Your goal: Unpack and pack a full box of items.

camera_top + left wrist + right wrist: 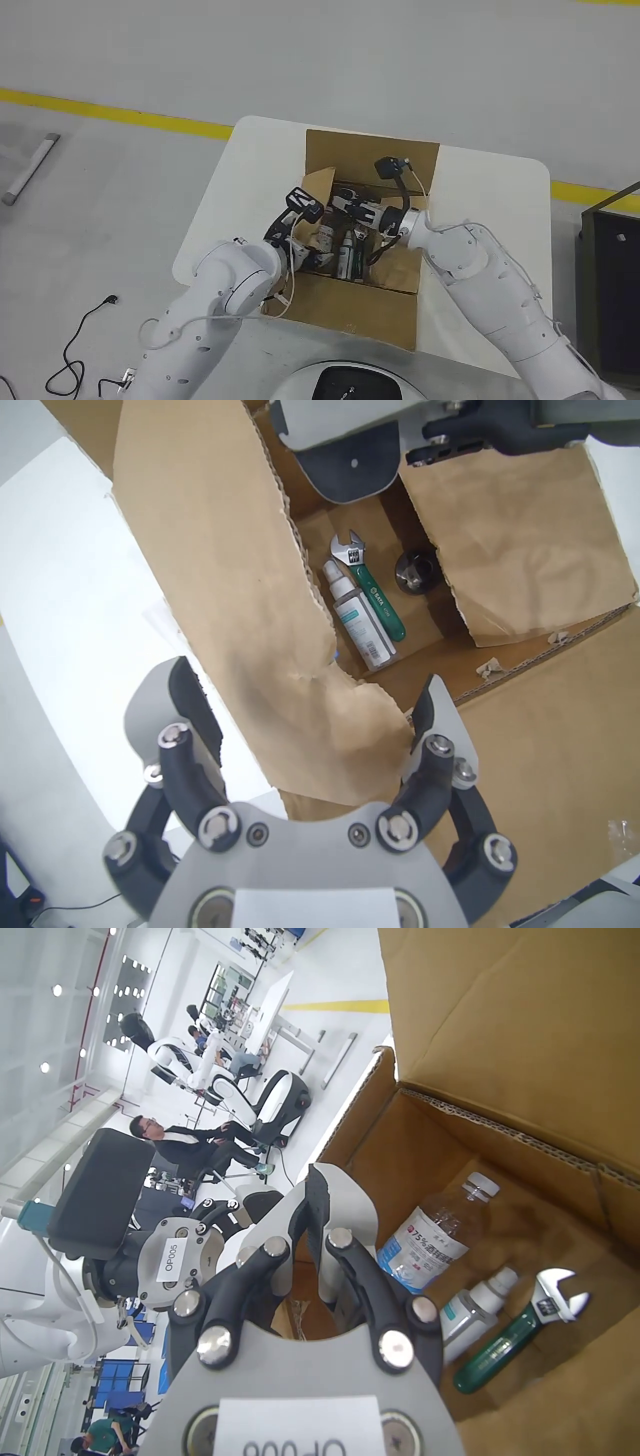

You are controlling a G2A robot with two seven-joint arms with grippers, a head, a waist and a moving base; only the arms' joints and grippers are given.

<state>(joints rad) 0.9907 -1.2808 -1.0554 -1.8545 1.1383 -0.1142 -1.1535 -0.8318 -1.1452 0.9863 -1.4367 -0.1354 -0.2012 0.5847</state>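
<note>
An open cardboard box (pixel 372 152) stands on the white table (pixel 490 190). On its floor lie a green-handled wrench (pixel 372 592), a small spray bottle (pixel 357 617) and a clear labelled bottle (pixel 432 1240). A dark round item (pixel 415 570) sits by the inner wall. My left gripper (pixel 310 700) is open and straddles the torn left flap (pixel 215 565), one finger outside the box and one inside. My right gripper (pixel 307 1198) hangs inside the box above the items with its fingers pressed together; I see nothing between them. From above, the two grippers (pixel 300 207) (pixel 352 208) are close together.
The box's right flap (pixel 510 550) folds inward and the back flap stands up. Bare table lies left of the box (pixel 75 600). A dark cabinet (pixel 610 270) stands off the table's right side. Cables lie on the floor at the lower left (pixel 85 340).
</note>
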